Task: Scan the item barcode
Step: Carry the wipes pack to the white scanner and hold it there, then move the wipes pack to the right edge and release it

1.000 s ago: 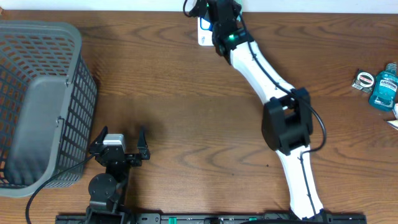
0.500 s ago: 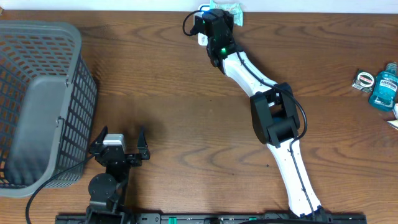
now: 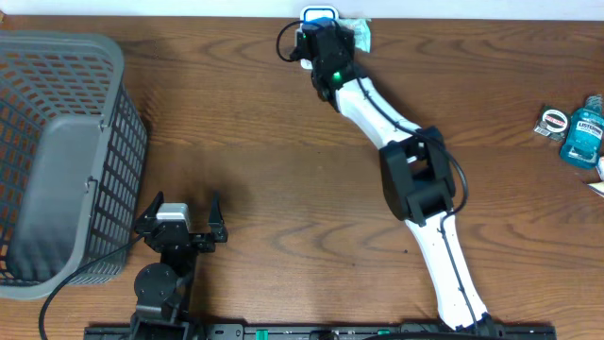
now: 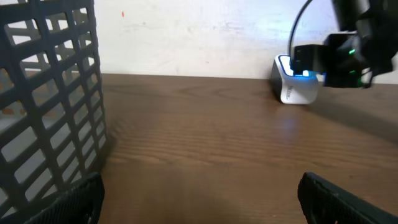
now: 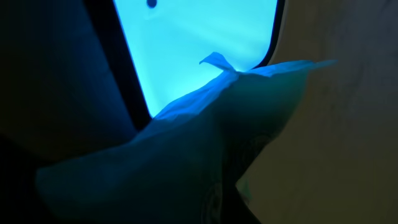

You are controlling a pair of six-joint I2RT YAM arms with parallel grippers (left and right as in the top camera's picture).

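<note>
Evidently the packet (image 5: 205, 155) looks thin, soft and light, likely floppy; a sealed edge seems the best hold. The right fingers (image 3: 332, 38) are clamped on it at twelve o'clock, before the blue-lit scanner (image 3: 319, 15). The left fingers (image 4: 348, 198) stand wide apart at seven o'clock. The wooden table (image 3: 264, 142) is smooth; a mesh basket (image 3: 57, 151) fills nine o'clock, a pale wall (image 4: 186, 31) behind.
</note>
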